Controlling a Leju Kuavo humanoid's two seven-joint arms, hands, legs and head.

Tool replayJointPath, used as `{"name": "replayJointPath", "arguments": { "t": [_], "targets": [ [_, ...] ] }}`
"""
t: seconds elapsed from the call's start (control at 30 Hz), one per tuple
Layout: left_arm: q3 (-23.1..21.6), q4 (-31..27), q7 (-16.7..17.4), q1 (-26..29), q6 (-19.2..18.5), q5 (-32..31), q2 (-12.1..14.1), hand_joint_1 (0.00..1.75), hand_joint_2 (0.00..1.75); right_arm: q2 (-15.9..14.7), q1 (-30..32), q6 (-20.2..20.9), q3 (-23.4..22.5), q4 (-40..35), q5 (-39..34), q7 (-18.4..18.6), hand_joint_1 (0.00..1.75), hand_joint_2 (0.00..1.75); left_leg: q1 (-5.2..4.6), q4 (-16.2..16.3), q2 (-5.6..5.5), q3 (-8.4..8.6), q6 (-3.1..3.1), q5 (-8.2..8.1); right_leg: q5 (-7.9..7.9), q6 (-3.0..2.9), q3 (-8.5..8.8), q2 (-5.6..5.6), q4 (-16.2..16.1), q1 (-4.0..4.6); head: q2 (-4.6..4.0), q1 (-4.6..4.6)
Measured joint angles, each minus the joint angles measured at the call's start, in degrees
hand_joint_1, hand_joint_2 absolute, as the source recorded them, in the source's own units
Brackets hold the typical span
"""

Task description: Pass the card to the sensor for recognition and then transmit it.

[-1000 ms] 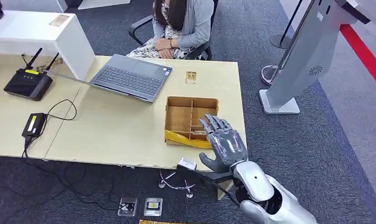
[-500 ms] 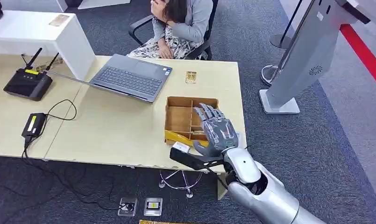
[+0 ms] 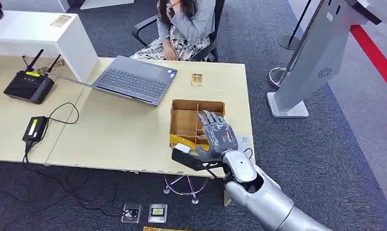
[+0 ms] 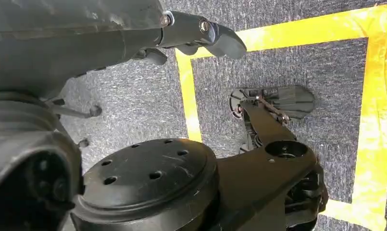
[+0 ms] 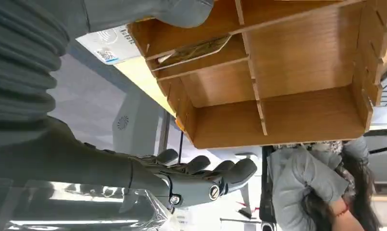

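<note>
A wooden divided tray (image 3: pixel 184 120) sits near the desk's right front corner. My right hand (image 3: pixel 218 133) hovers over its right compartments, fingers spread and holding nothing. In the right wrist view the tray (image 5: pixel 287 82) is close, with my fingers (image 5: pixel 201 178) on one side and my thumb (image 5: pixel 181 12) on the other. A yellowish card (image 5: pixel 196 50) leans in one narrow compartment. A white card sensor (image 5: pixel 107 45) lies on the desk beside the tray. Another small card (image 3: pixel 196 79) lies on the desk beyond the tray. My left hand (image 4: pixel 196 31) hangs over the carpet, holding nothing.
An open laptop (image 3: pixel 133 79) lies left of the tray, with a person (image 3: pixel 186 29) seated behind the desk. A router (image 3: pixel 29 86) and a black adapter (image 3: pixel 35 127) with cables sit far left. A white standing kiosk (image 3: pixel 316 57) rises right of the desk.
My right hand has moved slightly left and forward, and lower, over the tray. The seated person has shifted an arm.
</note>
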Motion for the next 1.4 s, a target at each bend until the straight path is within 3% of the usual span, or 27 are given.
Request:
{"name": "replayJointPath", "arguments": {
  "t": [0.37, 1.4],
  "targets": [
    [0.0, 0.0, 0.0, 0.0, 0.1, 0.0, 0.0, 0.00, 0.00, 0.4, -0.1, -1.8, -0.1, 3.4, 0.7, -0.6, 0.00, 1.75, 0.00, 0.0, 0.00, 0.01, 0.00, 0.00, 0.00, 0.00, 0.00, 0.01, 0.0, 0.00, -0.02, 0.00],
    [0.0, 0.0, 1.0, 0.0, 0.2, -0.4, 0.0, 0.00, 0.00, 1.0, 1.5, -1.9, -0.1, 5.2, 4.2, 0.6, 0.00, 1.75, 0.00, 0.0, 0.01, 0.02, 0.00, 0.00, 0.00, 0.00, -0.01, 0.02, 0.0, 0.00, -0.02, 0.00]
  ]
}}
